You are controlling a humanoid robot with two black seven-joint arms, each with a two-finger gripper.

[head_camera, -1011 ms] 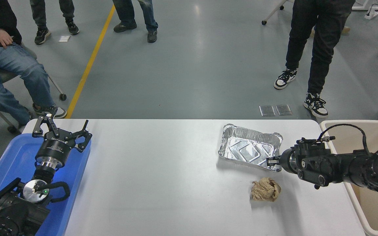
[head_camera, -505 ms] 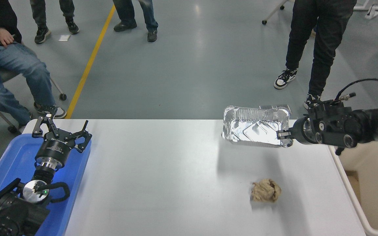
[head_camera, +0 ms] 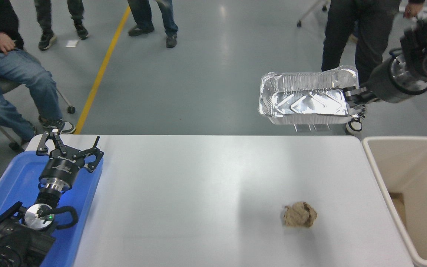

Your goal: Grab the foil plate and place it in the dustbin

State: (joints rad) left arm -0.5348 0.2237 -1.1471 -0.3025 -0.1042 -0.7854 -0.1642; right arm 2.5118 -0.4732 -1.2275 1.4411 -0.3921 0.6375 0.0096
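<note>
The shiny silver foil plate [head_camera: 306,100] hangs high in the air above the table's far right edge, roughly level, its open side up. My right gripper [head_camera: 353,103] is shut on the plate's right rim, with the arm coming in from the upper right. The beige dustbin [head_camera: 417,185] stands off the table's right end, below and to the right of the plate. My left gripper [head_camera: 69,146] is open and parked over the blue tray at the lower left.
A crumpled brown paper ball [head_camera: 300,215] lies on the white table [head_camera: 198,193] near the front right. A blue tray [head_camera: 17,178] sits at the left edge. People stand and sit on the far side, one right behind the lifted plate.
My right gripper has lifted the foil plate from the table, up and to the right, now well above table height. The left arm has not moved.
</note>
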